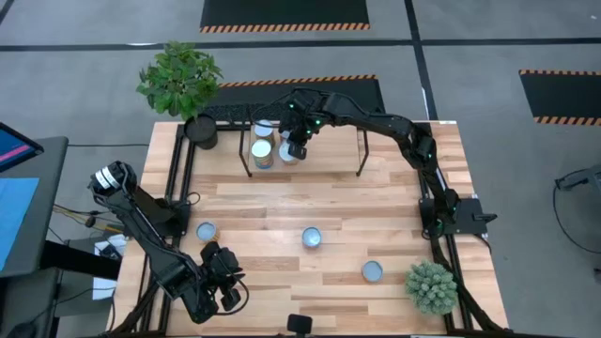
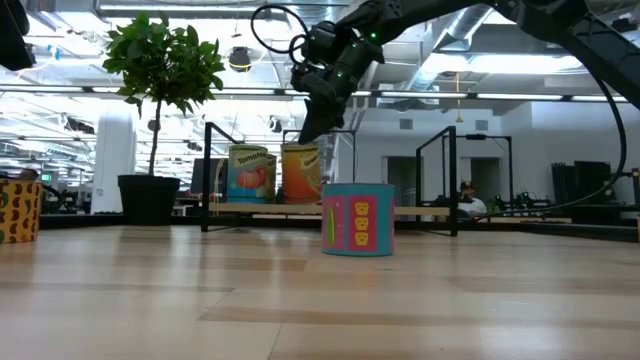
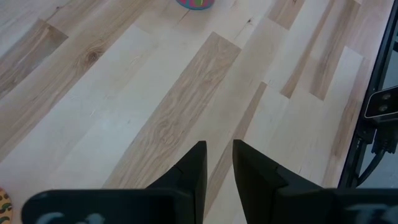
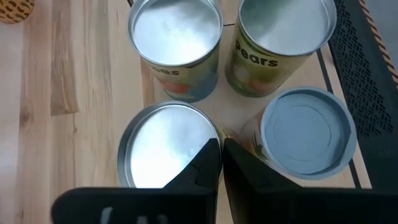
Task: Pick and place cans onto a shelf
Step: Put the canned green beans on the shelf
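Four cans stand close together on the left end of the shelf (image 1: 329,150): two silvery-topped cans (image 4: 176,31) (image 4: 168,149), a "pears" can (image 4: 283,25) and a blue-grey-topped can (image 4: 308,134). My right gripper (image 4: 221,149) hangs over them at the near silvery can's rim, its fingers almost together. Three more cans stand upright on the table (image 1: 206,231) (image 1: 311,238) (image 1: 373,271). My left gripper (image 3: 219,152) waits open near the table's near left corner (image 1: 230,282), with only bare boards below it. My right gripper is at the near silvery-topped can's rim (image 4: 211,138), on the side facing the blue-grey-topped can. One finger lies over the lid and the other outside the wall, slanting down from above. The fingertips hide the contact itself. The can stands upright on the shelf board.
A black pot with a leafy plant (image 1: 201,130) stands just left of the shelf. A small round green plant (image 1: 432,286) sits at the near right corner. The shelf's right half (image 2: 430,212) holds nothing. The pink-and-teal can (image 2: 358,220) stands mid-table.
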